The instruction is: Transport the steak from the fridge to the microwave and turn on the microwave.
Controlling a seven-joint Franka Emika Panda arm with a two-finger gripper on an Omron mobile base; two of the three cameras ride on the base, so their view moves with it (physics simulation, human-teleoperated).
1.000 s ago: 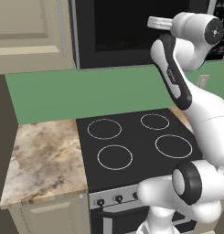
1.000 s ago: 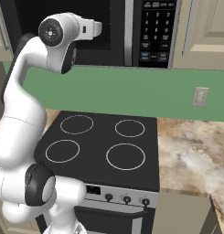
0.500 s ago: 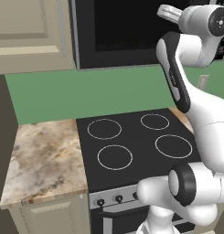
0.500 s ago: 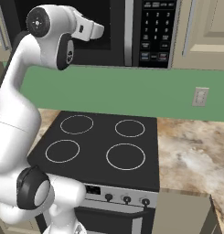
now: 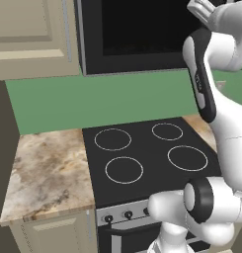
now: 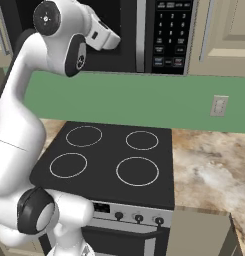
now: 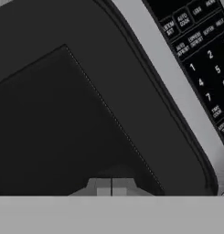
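Hand view, gripper (image 7: 111, 187) pressed together, empty, facing microwave (image 7: 131, 105) glass door

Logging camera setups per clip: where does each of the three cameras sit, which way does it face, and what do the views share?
Left base view: behind the arm's left, facing forward-down at stove and microwave; arm at right.
Right base view: behind its right, same stove, microwave keypad; arm at left.
Hand view: on the hand, fingertips together, facing the microwave door, keypad upper right.
Shared: microwave in all three; stove in both base views.
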